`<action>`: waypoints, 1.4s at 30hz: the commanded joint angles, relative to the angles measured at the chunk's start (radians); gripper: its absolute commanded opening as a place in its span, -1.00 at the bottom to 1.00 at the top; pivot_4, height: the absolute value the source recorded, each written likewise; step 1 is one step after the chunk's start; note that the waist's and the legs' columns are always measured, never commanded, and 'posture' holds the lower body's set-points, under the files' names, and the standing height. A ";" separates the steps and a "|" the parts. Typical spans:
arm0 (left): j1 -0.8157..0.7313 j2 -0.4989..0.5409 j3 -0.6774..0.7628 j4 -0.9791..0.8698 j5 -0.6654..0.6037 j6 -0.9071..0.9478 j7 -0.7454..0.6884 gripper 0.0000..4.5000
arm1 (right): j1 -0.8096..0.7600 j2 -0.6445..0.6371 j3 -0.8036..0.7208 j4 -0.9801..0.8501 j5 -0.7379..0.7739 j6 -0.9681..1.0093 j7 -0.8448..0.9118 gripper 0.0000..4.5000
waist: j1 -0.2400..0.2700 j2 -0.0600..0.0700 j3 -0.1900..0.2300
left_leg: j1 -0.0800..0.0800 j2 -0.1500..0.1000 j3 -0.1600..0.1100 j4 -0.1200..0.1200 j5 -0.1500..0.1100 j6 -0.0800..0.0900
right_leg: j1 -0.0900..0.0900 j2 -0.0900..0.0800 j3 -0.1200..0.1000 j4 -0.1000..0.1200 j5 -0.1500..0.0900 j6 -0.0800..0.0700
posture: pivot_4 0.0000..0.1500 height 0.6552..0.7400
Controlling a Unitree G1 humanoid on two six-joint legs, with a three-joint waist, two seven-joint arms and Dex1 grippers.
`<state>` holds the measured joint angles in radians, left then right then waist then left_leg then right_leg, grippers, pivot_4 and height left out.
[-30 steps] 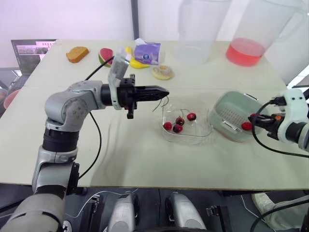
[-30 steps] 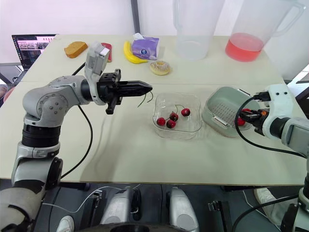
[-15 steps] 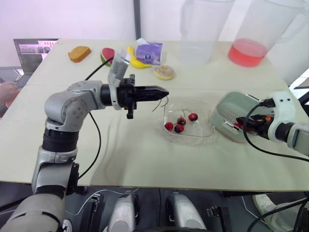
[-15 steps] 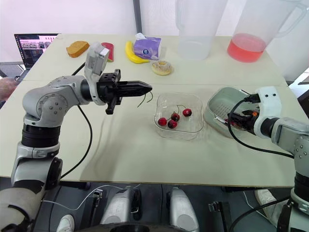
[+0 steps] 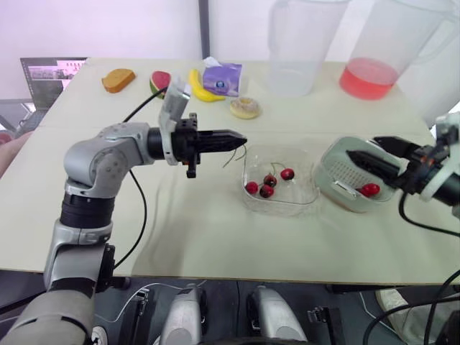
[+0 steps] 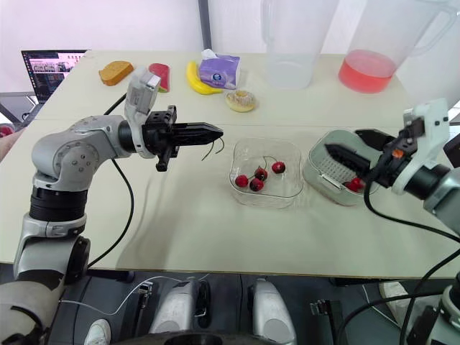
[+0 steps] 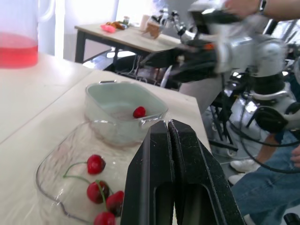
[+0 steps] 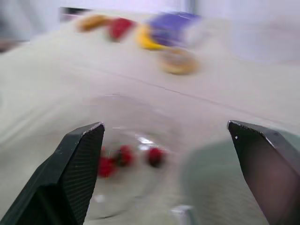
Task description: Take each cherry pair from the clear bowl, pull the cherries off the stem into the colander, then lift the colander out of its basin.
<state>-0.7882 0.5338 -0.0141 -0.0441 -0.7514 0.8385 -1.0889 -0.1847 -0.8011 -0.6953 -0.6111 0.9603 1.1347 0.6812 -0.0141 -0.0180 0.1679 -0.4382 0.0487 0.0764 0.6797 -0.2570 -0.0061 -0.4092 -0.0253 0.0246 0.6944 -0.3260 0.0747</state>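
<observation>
Left claw (image 5: 241, 140) is pinched shut on a thin, seemingly bare stem (image 5: 231, 156). The right claw (image 5: 370, 153) gapes wide just above the colander (image 5: 343, 171), where one cherry (image 5: 370, 190) lies. Between the claws, the clear bowl (image 5: 280, 208) holds four cherries. The likely next move is to shed the stem and fetch another pair. The print on the purple packet (image 5: 220, 77) is unreadable.

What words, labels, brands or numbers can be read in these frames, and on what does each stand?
No text is legible in any view.
On the purple plastic packet: print too blurred to read.
On the open laptop screen: content too small to read.
</observation>
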 commanded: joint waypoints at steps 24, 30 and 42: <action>0.322 0.040 0.320 0.164 0.163 -0.036 0.530 -1.00 | -0.017 -0.212 0.345 -0.078 -0.035 -0.204 0.140 0.99 | 0.003 -0.001 0.000 | 0.002 0.000 0.000 0.000 0.000 0.000 | 0.002 -0.003 -0.001 -0.001 0.000 0.000 | 1.00 1.00; 0.349 0.031 0.338 0.217 0.179 -0.064 0.551 -1.00 | -0.053 -0.228 0.355 -0.089 0.030 -0.163 0.118 0.99 | 0.003 -0.001 0.000 | 0.002 0.000 0.000 0.000 0.000 0.000 | 0.002 -0.004 -0.001 -0.001 0.000 0.000 | 1.00 1.00; 0.375 0.035 0.318 0.240 0.239 -0.148 0.531 0.59 | -0.098 -0.238 0.356 -0.096 0.102 -0.135 0.067 1.00 | 0.003 -0.001 0.000 | 0.002 0.001 0.000 0.000 0.000 0.000 | 0.002 -0.004 -0.001 -0.001 0.000 0.000 | 1.00 1.00</action>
<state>-0.4119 0.5617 0.2974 0.2020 -0.5216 0.7247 -0.5459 -0.2658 -1.0229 -0.3206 -0.6848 1.0438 1.0037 0.7539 -0.0114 -0.0194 0.1681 -0.4365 0.0492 0.0766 0.6799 -0.2573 -0.0057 -0.4074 -0.0296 0.0233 0.6936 -0.3258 0.0745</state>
